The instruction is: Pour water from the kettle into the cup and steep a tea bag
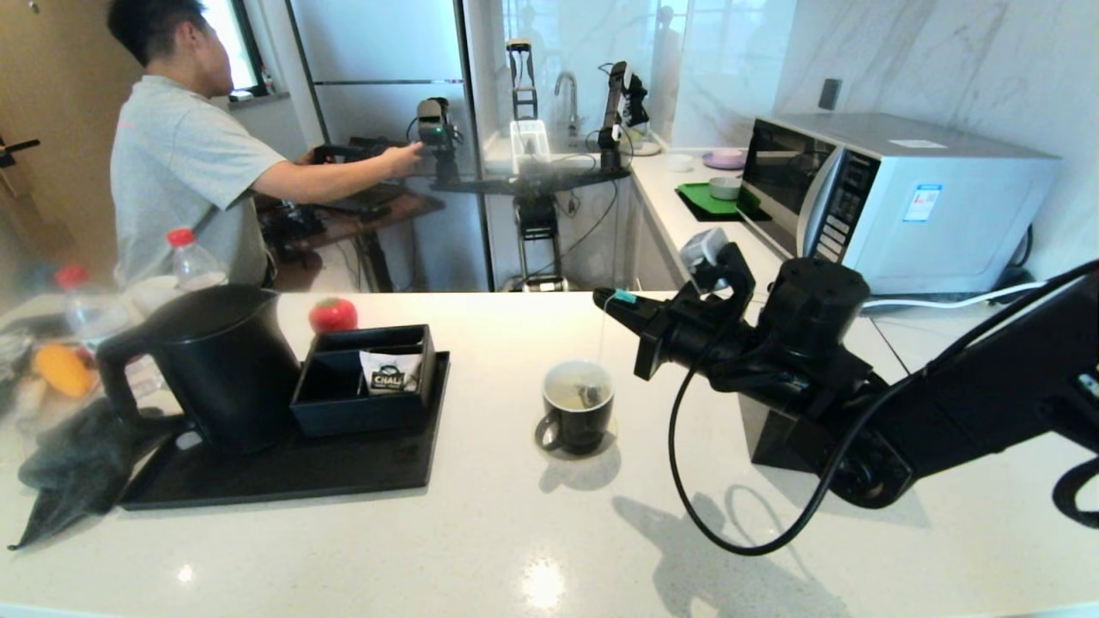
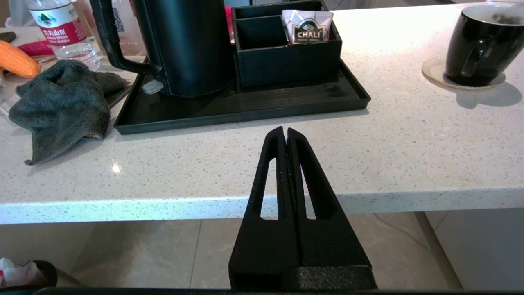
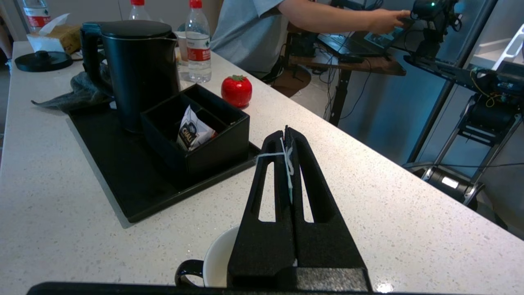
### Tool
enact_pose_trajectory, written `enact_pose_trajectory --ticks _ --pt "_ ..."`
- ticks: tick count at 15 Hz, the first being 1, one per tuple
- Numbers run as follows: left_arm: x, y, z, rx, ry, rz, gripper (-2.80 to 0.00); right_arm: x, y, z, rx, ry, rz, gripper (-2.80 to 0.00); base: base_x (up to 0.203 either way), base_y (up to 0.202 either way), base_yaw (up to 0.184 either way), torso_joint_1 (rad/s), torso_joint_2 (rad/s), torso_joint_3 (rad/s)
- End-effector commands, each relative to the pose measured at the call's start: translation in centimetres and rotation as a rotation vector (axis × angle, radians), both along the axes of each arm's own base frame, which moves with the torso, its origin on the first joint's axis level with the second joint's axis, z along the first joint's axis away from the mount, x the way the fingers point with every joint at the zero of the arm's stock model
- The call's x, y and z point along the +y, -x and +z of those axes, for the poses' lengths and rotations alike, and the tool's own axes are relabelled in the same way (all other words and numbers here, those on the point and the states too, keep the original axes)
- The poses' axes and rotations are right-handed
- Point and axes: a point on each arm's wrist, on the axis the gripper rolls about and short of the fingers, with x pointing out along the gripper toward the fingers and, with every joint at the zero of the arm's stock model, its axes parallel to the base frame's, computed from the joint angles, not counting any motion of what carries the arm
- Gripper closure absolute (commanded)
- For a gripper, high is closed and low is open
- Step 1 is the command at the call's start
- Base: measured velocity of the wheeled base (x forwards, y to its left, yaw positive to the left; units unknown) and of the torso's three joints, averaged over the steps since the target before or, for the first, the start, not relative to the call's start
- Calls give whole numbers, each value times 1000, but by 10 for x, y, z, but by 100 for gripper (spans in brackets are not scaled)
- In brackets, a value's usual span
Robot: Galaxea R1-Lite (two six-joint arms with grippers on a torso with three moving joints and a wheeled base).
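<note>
The cup (image 1: 578,416) serves as the reference landmark. It stands on the countertop (image 1: 515,549) on a pale coaster, to the right of the black tray (image 1: 343,472). The tea bag (image 1: 589,395) hangs inside the cup, in pale water (image 1: 571,390). Its thin string rises from the cup to the right gripper (image 1: 611,302), which is poised above and just right of the cup. The jaws are pressed together on the string; in the right wrist view the string wraps across the closed fingertips (image 3: 286,141).

The tea bag appears light, limp and, once wet, liable to tear. The string or tag is judged the only sound hold; it is thin and may slip.

The kettle (image 1: 215,369) stands on the tray, well left of the cup. It likely handles as rigid and heavy when filled; the loop handle is the hold.

The left gripper (image 2: 285,135) is parked off the counter edge, nearer than the cup, with jaws together and empty.
</note>
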Motion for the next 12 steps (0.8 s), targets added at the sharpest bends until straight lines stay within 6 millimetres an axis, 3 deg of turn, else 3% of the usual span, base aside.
enact_pose_trajectory --ticks 1,12 --pt "0 0 0 0 0 -1 0 -3 4 10 -26 -14 2 0 0 0 0 0 0 0" --pt "0 0 0 0 0 -1 0 -21 12 18 -32 -17 -30 0 0 0 0 0 0 0"
